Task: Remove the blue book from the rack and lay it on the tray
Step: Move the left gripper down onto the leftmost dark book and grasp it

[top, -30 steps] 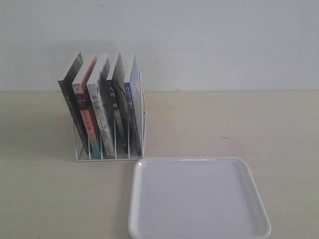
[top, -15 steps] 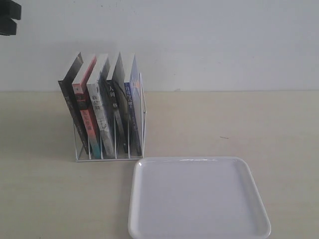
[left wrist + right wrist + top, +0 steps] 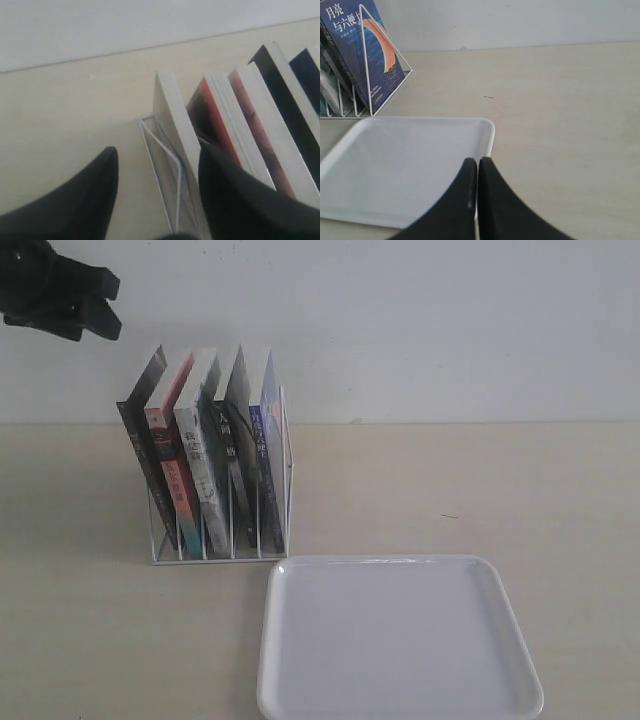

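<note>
Subject item: the blue book (image 3: 268, 455) stands in the rack (image 3: 287, 495), in the end slot on the right side as the exterior view shows it, hard against the rack's end wire. Its long axis runs near upright, the top edge leaning slightly left toward the other books. The spine faces the exterior camera and the front cover faces right. The book rests on its bottom edge. Appearance: a thin paperback with a dark blue cover, an orange-red crescent sweeping across it, white Chinese characters at the top, and a blue spine with pale lettering; no damage is visible. Count: five books in the rack, all leaning the same way, of which one is blue; one rack; one tray (image 3: 400, 562); two grippers. The tray lies flat on the beige table (image 3: 520, 480), right up against the rack's right front corner, with nothing in it. The left gripper (image 3: 112, 308) hangs above and to the left of the rack, clear of the books, its black fingers spread wide and holding nothing. The left wrist view looks down on the book tops between those fingers. The right gripper (image 3: 477, 164) hovers over the tray's edge, its fingers pressed together with nothing between them; it does not appear in the exterior view.
</note>
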Motion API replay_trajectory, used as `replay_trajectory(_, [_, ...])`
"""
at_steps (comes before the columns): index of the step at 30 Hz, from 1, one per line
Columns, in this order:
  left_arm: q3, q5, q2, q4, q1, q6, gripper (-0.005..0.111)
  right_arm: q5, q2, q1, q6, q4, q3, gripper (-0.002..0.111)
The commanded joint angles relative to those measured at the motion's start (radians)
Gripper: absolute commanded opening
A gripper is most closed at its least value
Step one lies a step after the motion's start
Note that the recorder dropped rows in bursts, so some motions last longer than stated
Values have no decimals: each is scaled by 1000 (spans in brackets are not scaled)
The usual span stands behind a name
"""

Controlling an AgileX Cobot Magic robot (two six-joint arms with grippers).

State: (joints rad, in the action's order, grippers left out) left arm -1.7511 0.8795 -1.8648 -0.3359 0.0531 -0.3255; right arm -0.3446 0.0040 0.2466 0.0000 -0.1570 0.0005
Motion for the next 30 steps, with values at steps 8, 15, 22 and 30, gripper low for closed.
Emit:
replay_trajectory(8, [-17,-35,-84,81,87,93,48,11,-4,-6,-7,8,-1,0])
replay_trajectory(15, [-18,-4,-81,124,87,108,47,11,-4,-6,-7,8,-1,0])
replay_trajectory(22, [-18,19,-83,110,87,127,30,11,-4,-6,-7,8,-1,0])
replay_trajectory(30, [-18,37,-98,89,99,127,24,11,-4,-6,-7,8,-1,0])
